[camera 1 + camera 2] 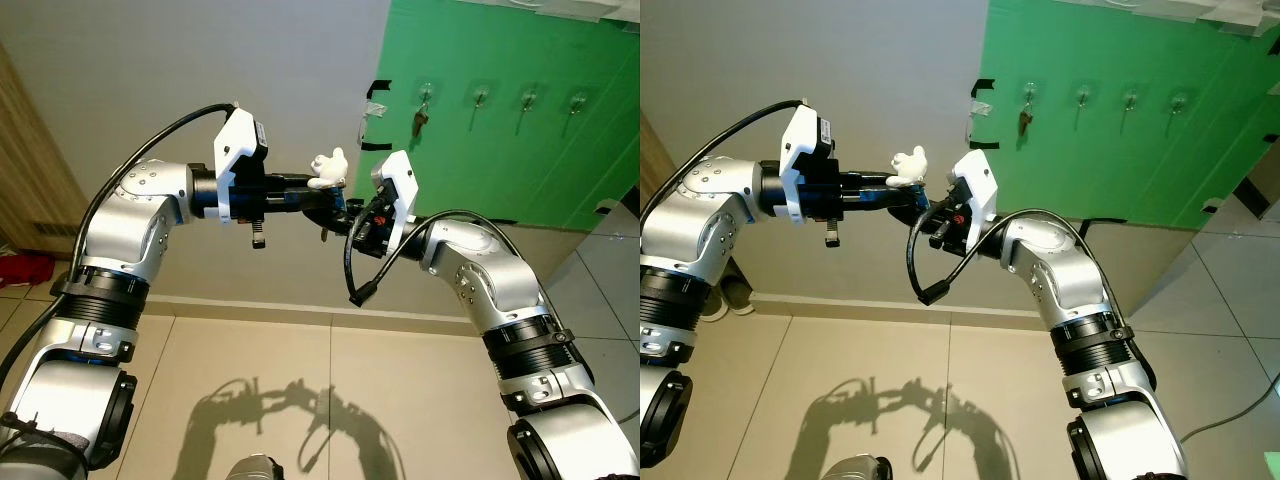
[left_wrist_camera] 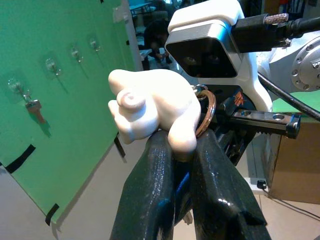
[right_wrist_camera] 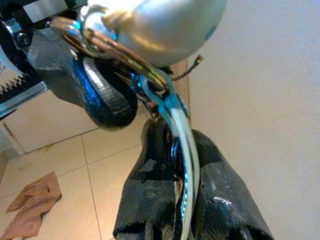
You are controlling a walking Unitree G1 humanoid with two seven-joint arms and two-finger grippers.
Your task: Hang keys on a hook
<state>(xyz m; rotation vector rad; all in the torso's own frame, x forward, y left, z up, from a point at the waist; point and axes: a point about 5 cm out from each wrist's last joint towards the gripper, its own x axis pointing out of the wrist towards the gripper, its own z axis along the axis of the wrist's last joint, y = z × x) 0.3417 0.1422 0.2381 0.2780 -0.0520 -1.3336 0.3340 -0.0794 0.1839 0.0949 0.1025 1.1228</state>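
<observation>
Glossy black end effector fingers [image 2: 160, 200] are gripping a smooth matt white charm [image 2: 155, 107] on a coppery metal ring [image 2: 209, 112].

Setting: indoor room, reads as a test or staging space rather than a lived-in home. Upper right of the head views: large flat green board [image 1: 520, 120] taped to a plain grey-white wall [image 1: 200, 60] with strips of black tape [image 1: 378, 88], carrying a row of small clear stick-on hooks [image 1: 480, 98]. Lower frame: beige square-tiled floor [image 1: 300, 390] with pale skirting. Lower right of the left wrist view: brown cardboard box [image 2: 295, 160] on the floor. Crumpled brown cloth [image 3: 32, 205] lies on tiles.
</observation>
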